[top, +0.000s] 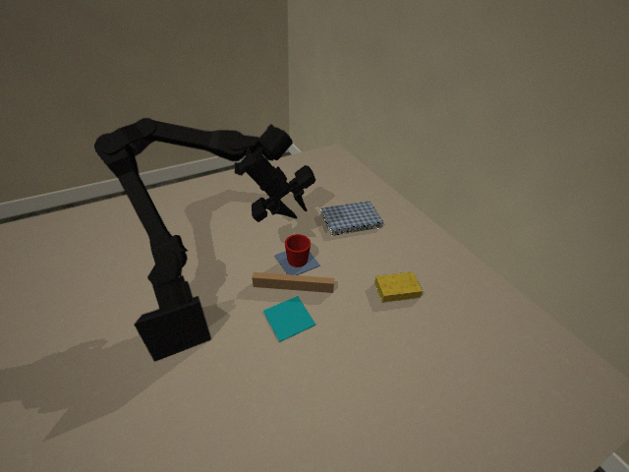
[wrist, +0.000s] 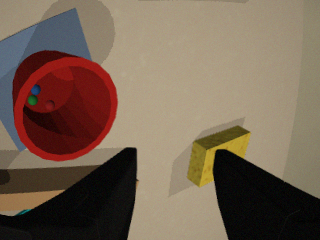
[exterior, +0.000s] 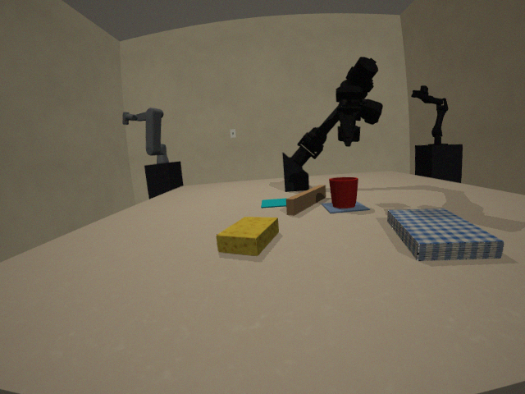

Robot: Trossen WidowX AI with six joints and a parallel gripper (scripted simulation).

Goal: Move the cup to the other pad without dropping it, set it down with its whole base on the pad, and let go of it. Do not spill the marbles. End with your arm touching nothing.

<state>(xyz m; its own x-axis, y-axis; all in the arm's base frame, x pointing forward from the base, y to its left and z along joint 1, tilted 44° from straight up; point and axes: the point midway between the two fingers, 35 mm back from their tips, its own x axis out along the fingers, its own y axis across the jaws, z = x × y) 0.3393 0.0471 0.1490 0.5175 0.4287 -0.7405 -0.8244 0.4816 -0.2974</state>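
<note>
A red cup stands upright on a pale blue pad. Small marbles lie at its bottom in the wrist view. A teal pad lies flat beyond a wooden bar that separates the two pads. My gripper hangs in the air above the cup and a little to its side, pointing down. Its fingers stand partly apart with nothing between them.
A yellow sponge lies on the table to one side of the bar. A folded blue checked cloth lies near the cup. Two other arms stand off the table.
</note>
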